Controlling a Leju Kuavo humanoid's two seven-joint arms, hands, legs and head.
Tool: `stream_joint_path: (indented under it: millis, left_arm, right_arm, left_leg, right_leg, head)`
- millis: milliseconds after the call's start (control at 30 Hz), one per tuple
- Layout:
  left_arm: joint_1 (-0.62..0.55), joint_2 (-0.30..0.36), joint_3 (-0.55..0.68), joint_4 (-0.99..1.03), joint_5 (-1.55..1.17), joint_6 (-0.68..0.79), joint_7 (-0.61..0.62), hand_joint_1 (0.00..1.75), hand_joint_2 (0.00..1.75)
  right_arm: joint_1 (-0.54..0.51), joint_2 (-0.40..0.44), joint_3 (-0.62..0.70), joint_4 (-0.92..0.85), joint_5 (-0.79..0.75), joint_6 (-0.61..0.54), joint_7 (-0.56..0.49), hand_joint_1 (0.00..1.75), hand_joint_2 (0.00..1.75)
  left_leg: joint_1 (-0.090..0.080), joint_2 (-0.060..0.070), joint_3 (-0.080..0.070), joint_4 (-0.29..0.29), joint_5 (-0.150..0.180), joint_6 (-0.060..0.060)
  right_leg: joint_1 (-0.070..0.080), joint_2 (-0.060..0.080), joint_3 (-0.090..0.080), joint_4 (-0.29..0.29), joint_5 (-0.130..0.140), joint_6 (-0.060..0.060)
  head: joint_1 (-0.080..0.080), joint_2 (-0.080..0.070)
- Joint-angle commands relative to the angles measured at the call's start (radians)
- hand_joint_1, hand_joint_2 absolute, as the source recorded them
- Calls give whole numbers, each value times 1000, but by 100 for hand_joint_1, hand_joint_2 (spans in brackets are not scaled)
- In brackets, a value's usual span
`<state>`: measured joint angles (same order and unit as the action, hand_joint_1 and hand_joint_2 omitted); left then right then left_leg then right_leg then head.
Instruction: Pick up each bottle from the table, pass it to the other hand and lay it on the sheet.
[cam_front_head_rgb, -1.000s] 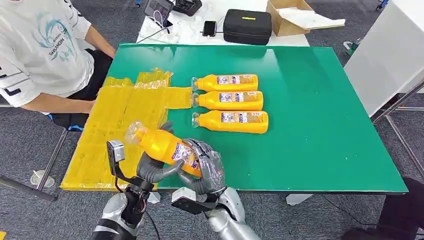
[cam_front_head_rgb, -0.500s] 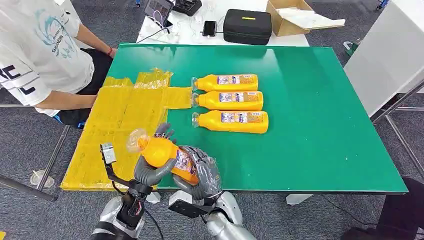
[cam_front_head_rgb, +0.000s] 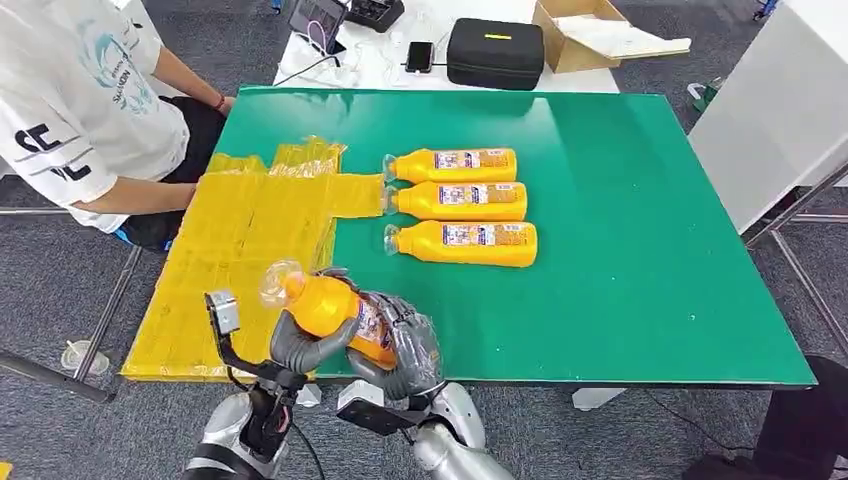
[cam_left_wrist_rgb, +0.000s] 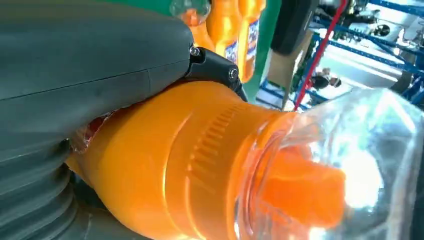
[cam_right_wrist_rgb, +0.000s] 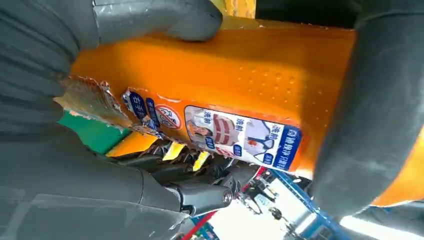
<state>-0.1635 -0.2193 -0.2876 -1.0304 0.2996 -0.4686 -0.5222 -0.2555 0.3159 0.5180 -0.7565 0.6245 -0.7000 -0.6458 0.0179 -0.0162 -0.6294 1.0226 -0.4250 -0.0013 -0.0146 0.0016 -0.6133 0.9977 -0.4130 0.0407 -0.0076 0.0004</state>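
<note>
Fingers (cam_front_head_rgb: 300, 350) of the left hand (cam_front_head_rgb: 305, 345) are wrapped around the neck end of the held bottle (cam_front_head_rgb: 335, 315); fingers of the right hand (cam_front_head_rgb: 405, 345) are clamped around its base end. Both hands grip the same bottle at once, above the near edge of the green surface (cam_front_head_rgb: 620, 250).

Pose: both silver forearms rise from below, close together, with the hands side by side. The held bottle lies tilted, its clear cap (cam_front_head_rgb: 278, 282) pointing up and toward the yellow sheet (cam_front_head_rgb: 230, 250), its labelled base inside the right hand.

Left wrist view: the grey thumb (cam_left_wrist_rgb: 100, 55) presses along the orange shoulder of the bottle, just behind the clear cap. Right wrist view: the grey thumb (cam_right_wrist_rgb: 160, 20) and a dark finger (cam_right_wrist_rgb: 365, 115) bracket the orange body on either side of its printed label (cam_right_wrist_rgb: 240, 137).

Three more bottles (cam_front_head_rgb: 455, 200) lie on their sides in a row mid-surface, caps toward the sheet. A person (cam_front_head_rgb: 80, 110) sits beside the sheet's far end.
</note>
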Motion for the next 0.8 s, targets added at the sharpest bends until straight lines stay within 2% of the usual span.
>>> stream_joint_path:
  millis: [33,67,100,133,167,400,700,800]
  left_arm:
    - [-31,21,-58,34,-64,49,-3,175,175]
    - [-30,20,-50,33,-58,45,-3,175,175]
    - [-31,19,-46,33,-54,43,-3,175,175]
    - [-30,13,-26,30,-32,38,1,175,175]
    - [-32,14,-25,29,-31,36,1,175,175]
    - [-40,5,82,-9,68,54,33,175,175]
    - [-42,5,88,-12,74,53,36,175,175]
    - [-53,2,126,-31,97,85,36,175,175]
  right_arm:
    - [-35,10,-3,11,-31,12,9,175,175]
    - [-35,9,0,13,-28,4,10,108,175]
    - [-36,8,-1,13,-23,2,13,3,175]
    - [-23,14,-33,-8,15,2,22,0,175]
    - [-24,15,-33,-7,15,2,22,0,0]
    - [8,1,-59,-120,-2,2,44,0,0]
    - [10,-2,-61,-129,-2,2,46,0,0]
    - [35,0,-92,-185,-3,2,29,0,0]
  left_leg:
    - [0,3,4,0,-1,1]
    - [0,2,2,0,-1,1]
    - [0,3,4,0,-1,1]
    - [0,4,6,0,-2,1]
    - [0,2,3,0,-1,1]
    - [1,2,3,1,-1,1]
    - [0,1,4,0,-1,1]
    - [0,2,4,0,-1,1]
  right_leg:
    - [1,1,3,0,-1,-2]
    - [0,1,2,0,0,-1]
    - [1,2,4,0,-1,-2]
    - [1,2,5,0,-1,-2]
    - [1,1,3,0,0,-2]
    - [1,0,2,0,-1,-2]
    - [1,0,3,0,-1,-2]
    - [1,0,4,0,-1,-2]
  head:
    - [0,0]
    - [0,0]
    - [0,0]
    - [0,0]
    - [0,0]
    - [0,0]
    - [0,0]
    - [0,0]
